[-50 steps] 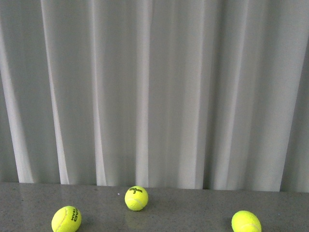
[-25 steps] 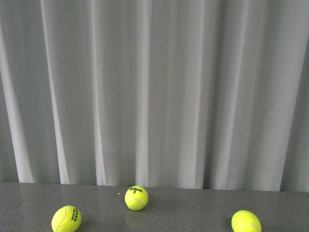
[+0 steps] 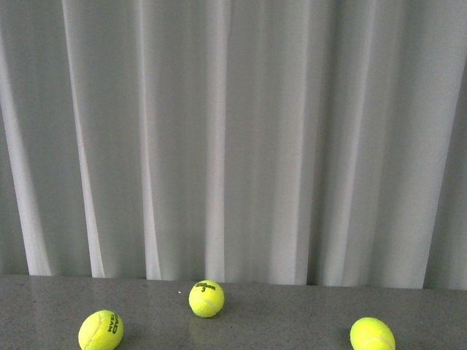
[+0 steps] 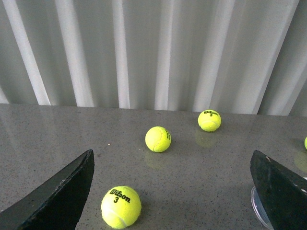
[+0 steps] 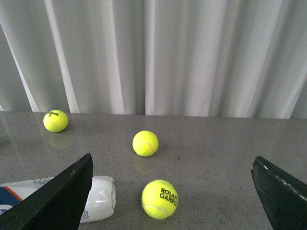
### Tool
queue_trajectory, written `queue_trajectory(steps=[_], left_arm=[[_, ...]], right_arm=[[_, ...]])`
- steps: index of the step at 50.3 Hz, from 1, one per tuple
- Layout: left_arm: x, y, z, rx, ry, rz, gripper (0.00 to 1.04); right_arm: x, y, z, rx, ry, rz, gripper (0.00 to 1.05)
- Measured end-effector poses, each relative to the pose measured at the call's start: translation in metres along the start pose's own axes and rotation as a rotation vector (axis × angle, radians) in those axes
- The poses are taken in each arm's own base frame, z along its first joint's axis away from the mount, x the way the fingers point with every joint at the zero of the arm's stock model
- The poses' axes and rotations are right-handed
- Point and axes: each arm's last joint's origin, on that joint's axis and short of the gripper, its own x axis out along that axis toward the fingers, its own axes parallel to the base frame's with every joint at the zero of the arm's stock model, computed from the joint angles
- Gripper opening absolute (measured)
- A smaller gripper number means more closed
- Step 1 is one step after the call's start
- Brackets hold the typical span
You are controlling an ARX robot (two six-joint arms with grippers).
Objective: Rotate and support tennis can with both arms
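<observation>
On the grey worktop (image 5: 216, 143) the can (image 5: 98, 197) lies on its side. It shows in the right wrist view, as a clear plastic end, a white panel and a bit of navy and orange at the picture's edge. One black finger (image 5: 57, 196) of the right gripper (image 5: 172, 156) hides part of it, and I cannot tell whether the two touch. The right gripper is spread wide, with nothing between its fingers.

That view also shows three yellow balls. The Garros ball (image 5: 160, 199) lies near the can's clear end, a plain ball (image 5: 145, 143) lies beyond it, and a far ball (image 5: 55, 120) sits close to the white curtain (image 5: 168, 52).

The left gripper (image 4: 171, 152) is likewise wide apart and empty. Ahead of it a Wilson ball (image 4: 121, 206) lies nearest. A middle ball (image 4: 158, 139) comes next, then a second Wilson ball (image 4: 209, 120), and a sliver of yellow (image 4: 305, 142) shows at the picture's edge. A clear round rim (image 4: 258, 211) peeks out beside one of this gripper's fingers; it belongs to the can.

From the front, neither arm nor the can shows. Only three balls rest on the worktop before the curtain: a left ball (image 3: 101, 329), a centre ball (image 3: 206, 299) and a right ball (image 3: 372, 335), all well apart.
</observation>
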Motion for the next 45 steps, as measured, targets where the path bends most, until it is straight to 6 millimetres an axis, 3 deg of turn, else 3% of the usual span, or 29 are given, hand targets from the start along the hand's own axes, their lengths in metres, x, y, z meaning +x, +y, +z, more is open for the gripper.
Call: queue_trajectory(steps=[29, 31, 35, 45], left_arm=[[0.0, 0.0, 0.0, -0.005, 0.003, 0.0, 0.98], [0.003, -0.002, -0.002, -0.104, 0.185, -0.014, 0.98], [0.028, -0.005, 0.002, -0.317, 0.36, -0.057, 0.98], [0.103, -0.006, 0.007, -0.446, 0.466, -0.286, 0.98]], right_arm=[[0.0, 0.0, 0.0, 0.0, 0.0, 0.0, 0.98], [0.0, 0.0, 0.0, 0.0, 0.0, 0.0, 0.98], [0.0, 0.0, 0.0, 0.0, -0.001, 0.0, 0.98], [0.0, 0.0, 0.0, 0.0, 0.0, 0.0, 0.98]])
